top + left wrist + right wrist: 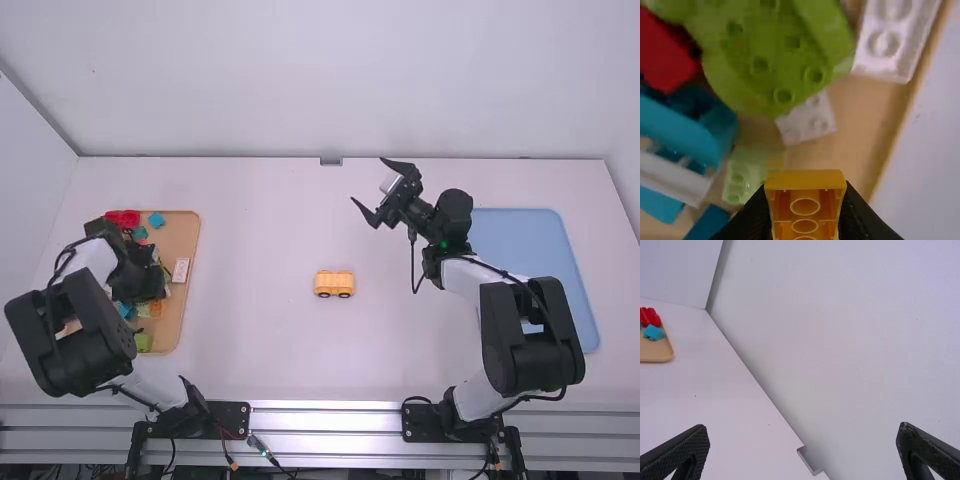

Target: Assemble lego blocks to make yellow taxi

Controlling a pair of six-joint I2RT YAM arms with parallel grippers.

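My left gripper [150, 290] is low over the block tray at the left. In the left wrist view, the left gripper [802, 220] is shut on an orange-yellow block [806, 207], its hollow, tubed side facing the camera. An orange-yellow wheeled piece [334, 284] stands upright on the table near the middle. My right gripper [372, 188] is raised at the back, right of the middle, and stands open with nothing between its fingers; in the right wrist view the right gripper [802, 452] is spread wide.
The wooden tray [190, 240] holds green, white, red and blue blocks, with a red block [124, 218] at its back. A light blue mat [530, 240] lies at the right, partly behind the right arm. Bare table surrounds the wheeled piece.
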